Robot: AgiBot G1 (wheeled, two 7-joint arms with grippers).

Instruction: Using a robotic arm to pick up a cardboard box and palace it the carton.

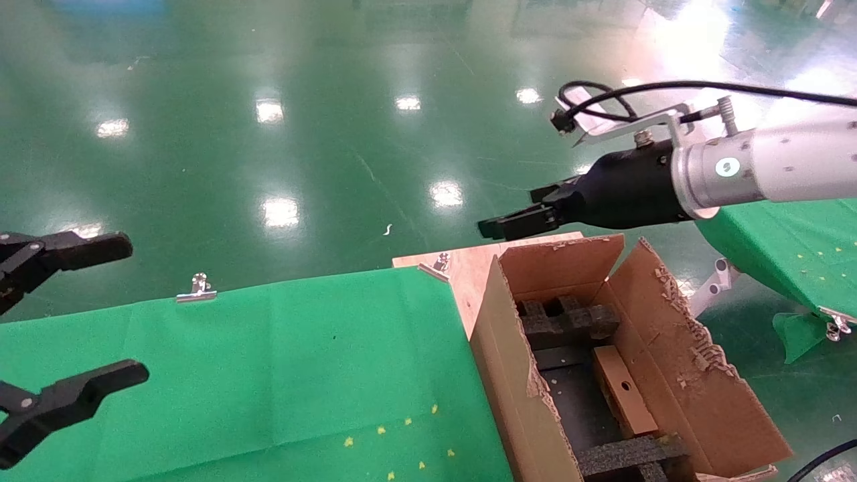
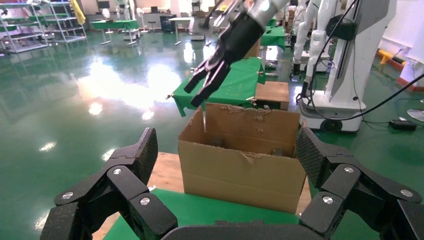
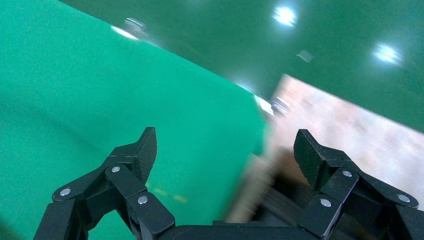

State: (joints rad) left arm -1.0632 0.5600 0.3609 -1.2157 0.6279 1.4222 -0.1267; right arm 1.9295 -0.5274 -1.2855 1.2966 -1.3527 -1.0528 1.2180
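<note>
Head view: the right pincer (image 1: 512,224), black, on a white arm w/ a lit wrist ring, hangs in the air above the far end of the carton (image 1: 515,375), fingers apart and holding nothing. The cardboard box (image 1: 622,388), small, brown, w/ a round hole, lies well below and nearer the robot than that pincer, inside the carton between black foam inserts (image 1: 569,321), so the placing looks done. The left pincer (image 1: 60,321) sits far off to the side over the green-cloth worktop (image 1: 268,375), fingers spread wide, empty, idle. Left wrist view: the left pincer's fingers (image 2: 135,165) frame the carton (image 2: 240,170); the right pincer (image 2: 202,85) hovers just above its ragged back flap, open. Risk: if the arm swings low on retreat, a finger could snag that torn flap and drag or tip the carton, which sits near the worktop's edge. Right wrist view: fingers (image 3: 140,155) wide apart, nothing between; green cloth and bare wood (image 3: 350,130) below, carton edge blurred. Box appears flat between the foam; a knock to the carton might shift it.
</note>
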